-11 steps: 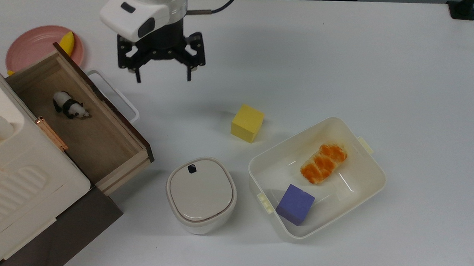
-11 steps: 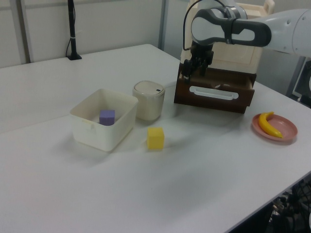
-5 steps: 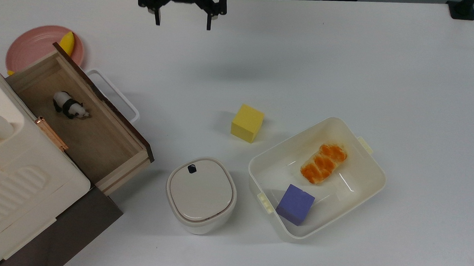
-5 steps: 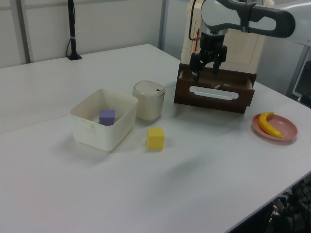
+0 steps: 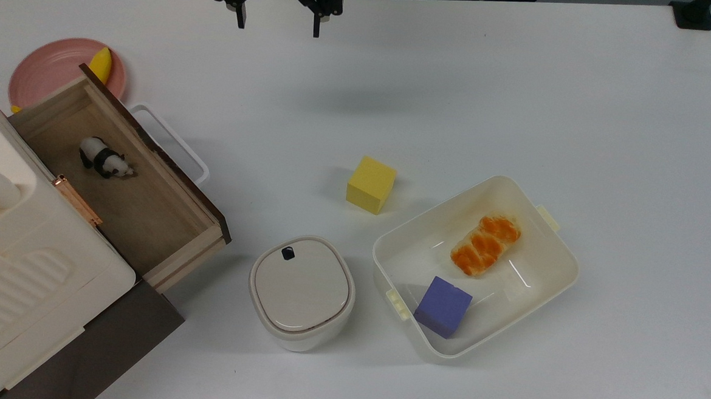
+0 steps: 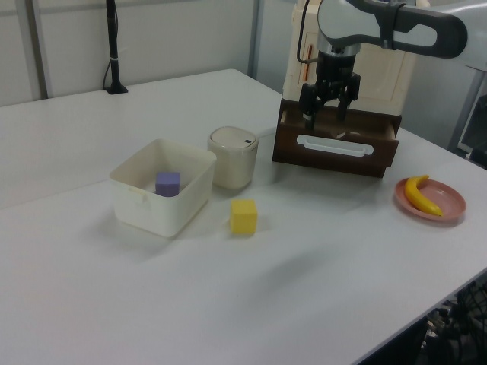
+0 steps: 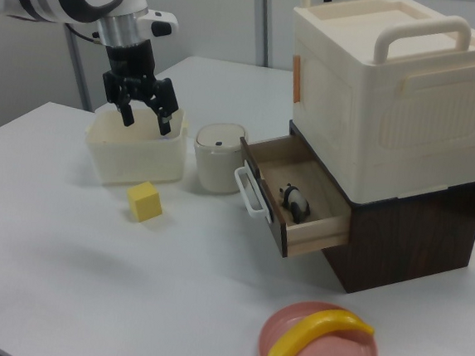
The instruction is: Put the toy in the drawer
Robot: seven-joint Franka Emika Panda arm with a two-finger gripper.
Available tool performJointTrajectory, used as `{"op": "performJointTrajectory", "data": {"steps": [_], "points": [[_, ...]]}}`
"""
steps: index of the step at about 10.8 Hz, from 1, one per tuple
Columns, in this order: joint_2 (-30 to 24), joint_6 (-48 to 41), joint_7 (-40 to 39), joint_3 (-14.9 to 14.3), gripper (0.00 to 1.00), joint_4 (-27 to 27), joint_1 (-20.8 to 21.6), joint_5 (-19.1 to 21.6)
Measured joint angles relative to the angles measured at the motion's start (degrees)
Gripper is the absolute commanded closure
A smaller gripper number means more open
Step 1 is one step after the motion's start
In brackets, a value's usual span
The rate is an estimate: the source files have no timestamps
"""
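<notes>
Tiny black-and-white panda toy [image 5: 105, 161] standing inside open light-wood drawer [image 5: 170, 247] with dark brown front and white loop handle, toward the top view's left end. Yellow cube [image 5: 371, 184] mid-table, apart from both. Black two-finger gripper [image 5: 277, 24] high above far table edge, spread wide, holding nothing.

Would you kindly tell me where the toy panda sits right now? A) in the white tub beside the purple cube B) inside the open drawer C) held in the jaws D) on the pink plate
B: the panda stands on the wooden floor of the open drawer, with the gripper well away and its jaws open and empty.
</notes>
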Motion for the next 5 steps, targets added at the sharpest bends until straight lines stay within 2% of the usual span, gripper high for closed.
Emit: {"op": "performJointTrajectory", "data": {"steps": [5], "points": [[0.1, 0.0, 0.0, 0.0, 0.00, -0.3, 0.2, 0.6]]}}
